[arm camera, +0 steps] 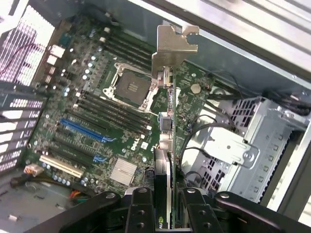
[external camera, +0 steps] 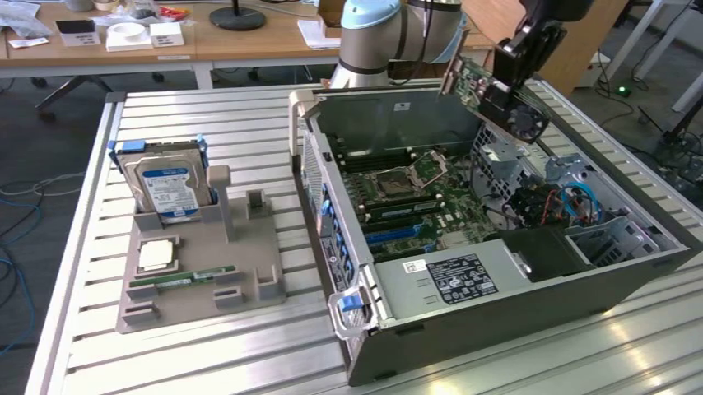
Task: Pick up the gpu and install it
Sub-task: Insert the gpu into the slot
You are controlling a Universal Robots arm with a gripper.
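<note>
The gpu [external camera: 475,82] is a thin green-backed card with a dark fan face, held tilted in the air above the far right part of the open computer case [external camera: 439,329]. My gripper [external camera: 508,100] is shut on its lower end. In the wrist view the gpu [arm camera: 167,104] runs edge-on away from my gripper [arm camera: 165,206], its silver bracket at the far end, clamped between the black fingers [arm camera: 140,208]. Below it lies the motherboard [arm camera: 97,111] with a blue slot [arm camera: 82,131] and the CPU socket [arm camera: 130,86].
A grey holder [external camera: 193,271] on the slatted table at the exterior view's left carries a silver hard drive [external camera: 167,185] and a slim green memory stick [external camera: 181,278]. Inside the case, a metal drive cage [arm camera: 243,145] and cables [external camera: 577,202] sit beside the motherboard. Desks stand behind.
</note>
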